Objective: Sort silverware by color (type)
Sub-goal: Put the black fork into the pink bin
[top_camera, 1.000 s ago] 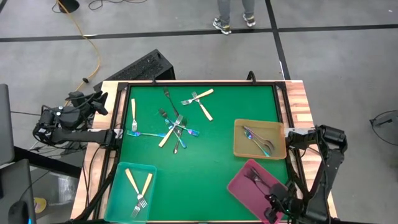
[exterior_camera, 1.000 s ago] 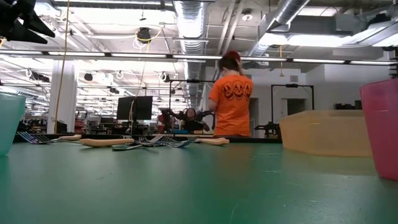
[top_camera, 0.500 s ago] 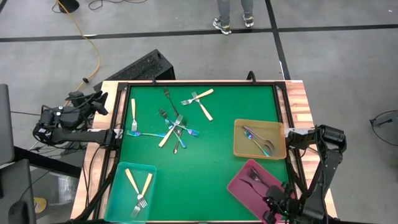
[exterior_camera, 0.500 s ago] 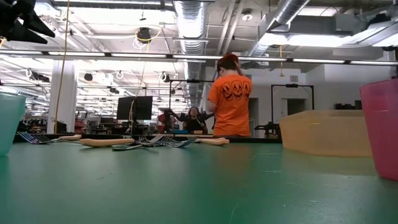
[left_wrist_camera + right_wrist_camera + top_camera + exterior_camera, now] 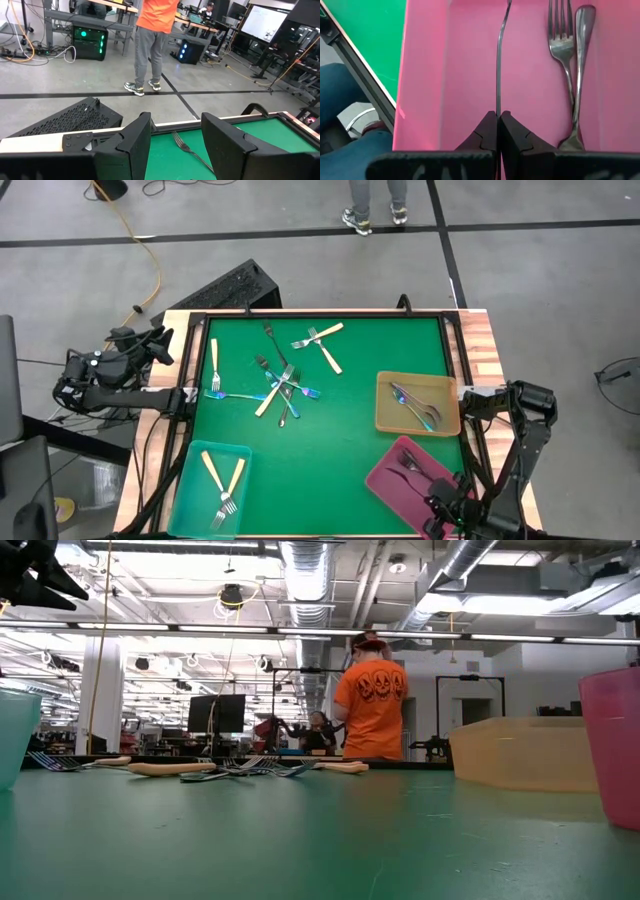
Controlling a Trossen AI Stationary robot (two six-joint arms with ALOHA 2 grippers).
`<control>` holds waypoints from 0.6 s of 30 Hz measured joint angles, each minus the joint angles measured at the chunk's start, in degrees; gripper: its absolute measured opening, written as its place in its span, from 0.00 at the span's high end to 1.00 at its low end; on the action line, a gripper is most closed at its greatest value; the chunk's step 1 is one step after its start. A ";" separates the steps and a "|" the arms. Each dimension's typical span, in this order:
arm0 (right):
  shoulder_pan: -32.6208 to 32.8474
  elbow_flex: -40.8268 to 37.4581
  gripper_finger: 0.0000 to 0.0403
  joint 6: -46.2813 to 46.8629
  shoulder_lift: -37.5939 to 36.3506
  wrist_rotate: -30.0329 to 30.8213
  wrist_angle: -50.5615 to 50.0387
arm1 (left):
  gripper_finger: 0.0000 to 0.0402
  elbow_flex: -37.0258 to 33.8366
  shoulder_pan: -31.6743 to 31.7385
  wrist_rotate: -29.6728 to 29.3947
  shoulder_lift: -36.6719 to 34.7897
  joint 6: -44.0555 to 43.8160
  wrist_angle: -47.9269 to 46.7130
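**Forks part sorted, right gripper over pink tray**

Forks (image 5: pixel 284 385) lie mid-worktop. Right gripper (image 5: pixel 497 131), fingers pressed together, hangs over the pink tray (image 5: pixel 455 75) at the worktop's near right corner, dark forks (image 5: pixel 567 55) inside. Left gripper (image 5: pixel 172 142), spread, waits off the left edge.

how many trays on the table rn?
3. Teal tray at the near left corner, tan tray at the right edge, pink tray at the near right, where the right gripper is. All hold forks; none looks hidden.

A green table (image 5: pixel 330 440) carries 3 trays, teal (image 5: pixel 188 485), tan (image 5: pixel 385 415), pink (image 5: pixel 385 478), plus scattered forks (image 5: pixel 285 370).
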 joint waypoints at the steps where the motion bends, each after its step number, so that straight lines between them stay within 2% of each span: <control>1: 0.00 -0.31 0.94 0.02 0.00 0.00 0.47 | 0.61 0.00 0.00 0.00 0.00 -0.02 0.00; 9: -0.13 -4.89 0.94 0.39 0.00 -0.55 7.49 | 0.61 0.01 0.00 -0.01 0.01 -0.01 0.00; 18: -0.16 -7.12 0.93 0.60 -0.02 -1.45 9.49 | 0.61 0.01 -0.01 -0.07 0.00 -0.02 0.00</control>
